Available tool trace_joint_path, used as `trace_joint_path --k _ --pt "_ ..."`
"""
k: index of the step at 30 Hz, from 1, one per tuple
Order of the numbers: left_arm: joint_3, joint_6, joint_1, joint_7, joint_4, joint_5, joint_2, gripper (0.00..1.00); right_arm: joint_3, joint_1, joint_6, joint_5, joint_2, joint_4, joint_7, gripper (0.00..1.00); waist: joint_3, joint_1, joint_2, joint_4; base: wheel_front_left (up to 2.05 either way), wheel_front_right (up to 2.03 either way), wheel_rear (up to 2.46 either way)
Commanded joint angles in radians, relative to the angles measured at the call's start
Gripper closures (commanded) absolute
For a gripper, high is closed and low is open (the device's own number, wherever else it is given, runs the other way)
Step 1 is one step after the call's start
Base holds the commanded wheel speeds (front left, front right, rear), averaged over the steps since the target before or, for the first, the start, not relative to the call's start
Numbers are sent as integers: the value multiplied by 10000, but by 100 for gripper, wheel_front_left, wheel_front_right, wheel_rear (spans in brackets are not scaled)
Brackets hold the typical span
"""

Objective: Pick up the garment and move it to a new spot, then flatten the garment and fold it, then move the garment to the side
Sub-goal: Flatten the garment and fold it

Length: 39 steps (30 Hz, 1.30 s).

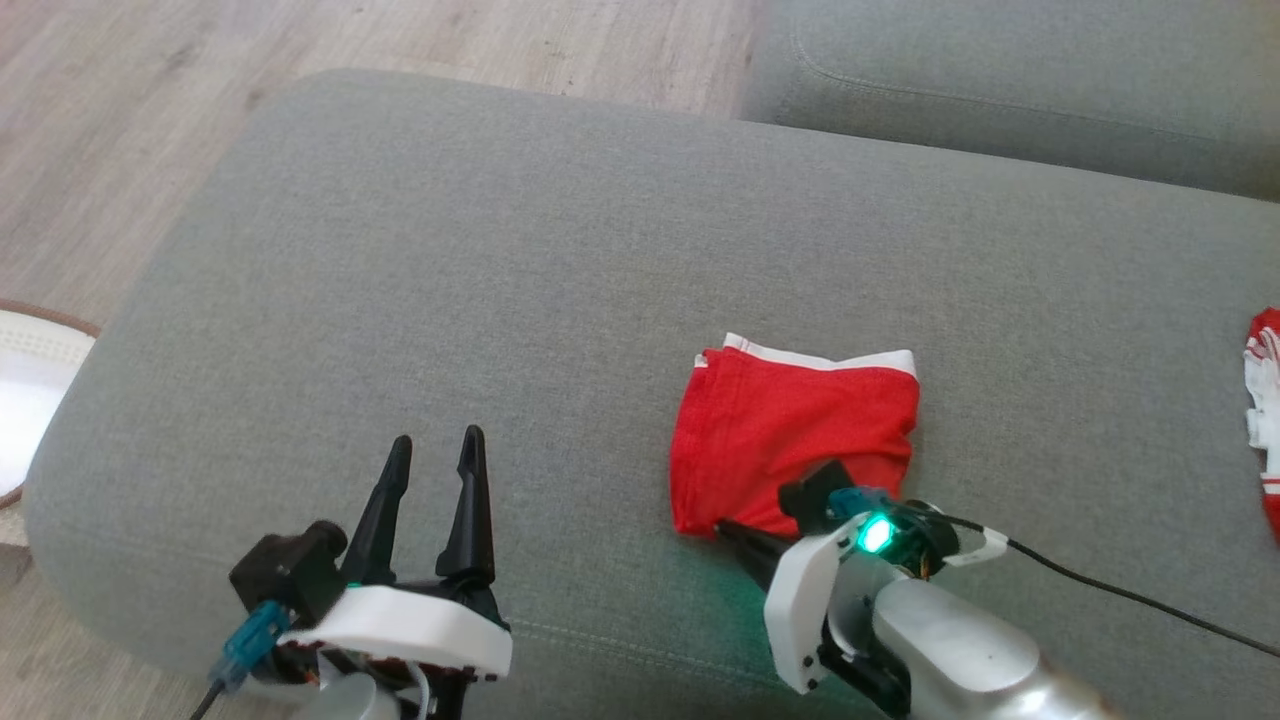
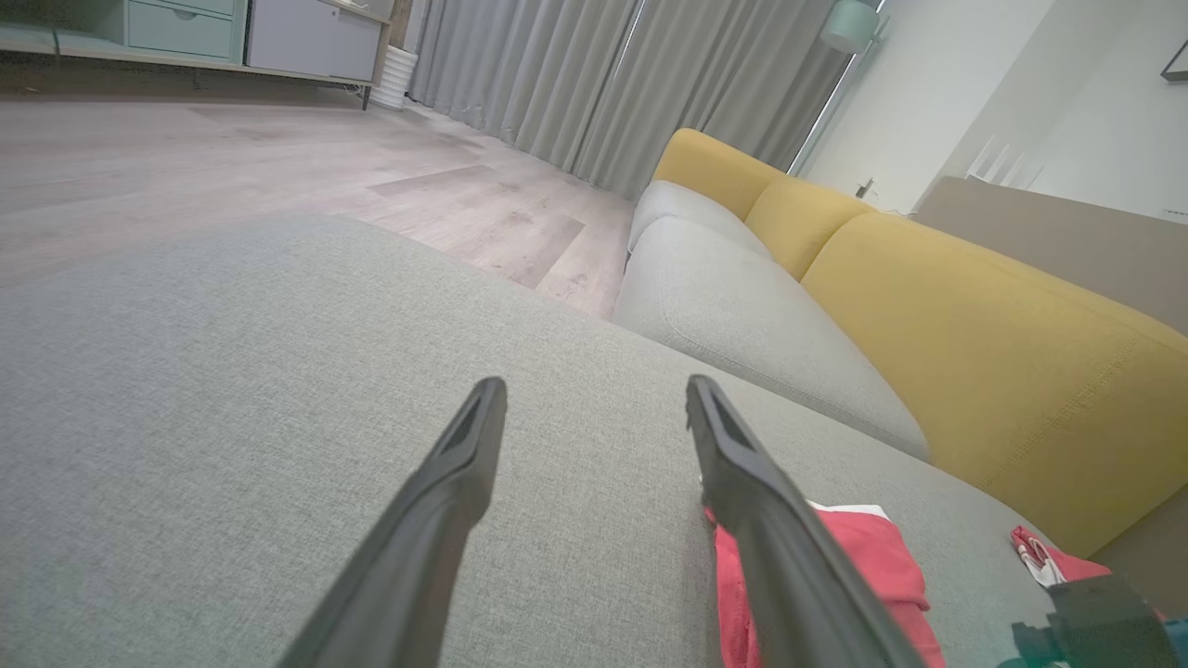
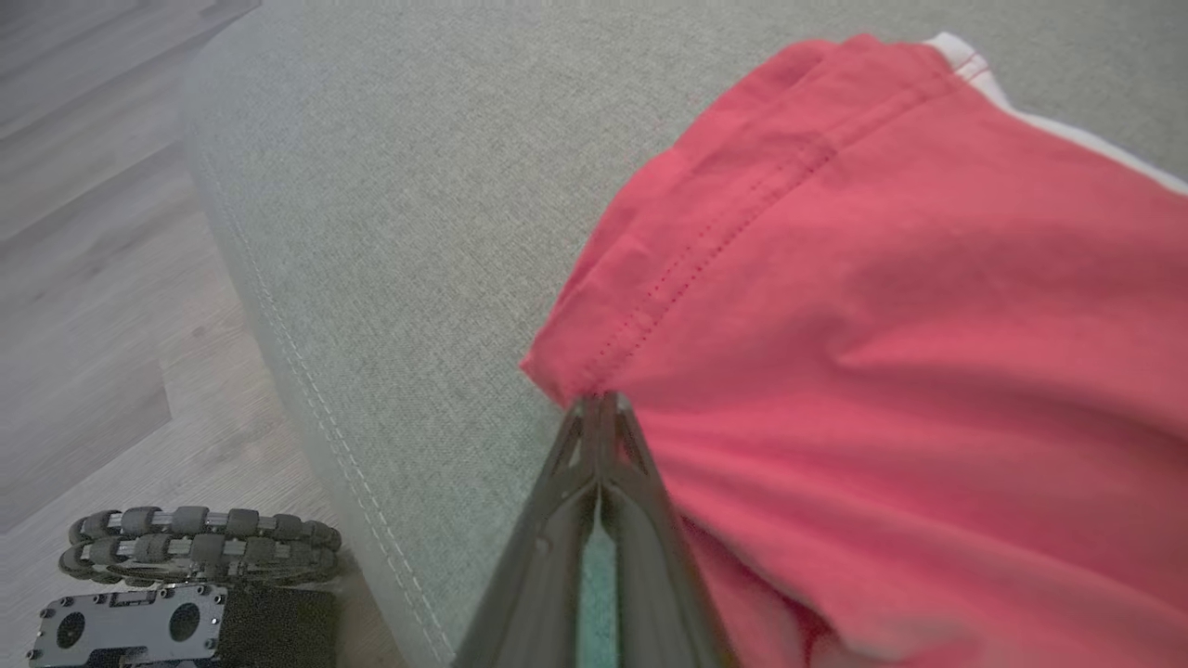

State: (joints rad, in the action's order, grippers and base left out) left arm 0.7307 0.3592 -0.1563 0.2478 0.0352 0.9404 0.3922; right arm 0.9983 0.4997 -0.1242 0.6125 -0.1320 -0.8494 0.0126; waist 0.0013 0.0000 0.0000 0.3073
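Now we are clenching our right pincer [image 1: 724, 527] on the near left corner of the red garment [image 1: 800, 420], which is lying folded on the grey sofa cushion [image 1: 500, 250], close to its near edge and right of the middle. Our left pincer [image 1: 436, 445] is hovering released by the near edge, well apart from the garment.

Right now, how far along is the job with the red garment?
Done: the red garment lies folded into a compact square on the grey cushion. In hand: the right gripper is shut on its near corner. Still to do: moving it to the side; the left gripper hangs open, clear of it.
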Motion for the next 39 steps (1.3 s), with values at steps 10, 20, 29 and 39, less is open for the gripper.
trace_joint_path --k 10,20,29,39 --pt "-423 -81 -411 58 170 -95 95 0 508 256 -65 200 418 356 -295 100 0 0 0 -264 0 0 0" --pt "-569 -26 -414 100 42 -588 307 0 -731 579 -65 183 438 1012 -1902 44 -551 0 0 -909 0 0 0" --pt "-574 -63 -396 123 -384 -1097 314 0 -3773 -78 -65 -1105 375 1209 -2514 0 -925 0 0 -1682 0 0 0" --pt "-737 -244 207 134 -1364 -1208 356 0 -7654 -2626 -65 -3612 721 3010 -2368 0 -1238 0 0 -2150 0 0 0"
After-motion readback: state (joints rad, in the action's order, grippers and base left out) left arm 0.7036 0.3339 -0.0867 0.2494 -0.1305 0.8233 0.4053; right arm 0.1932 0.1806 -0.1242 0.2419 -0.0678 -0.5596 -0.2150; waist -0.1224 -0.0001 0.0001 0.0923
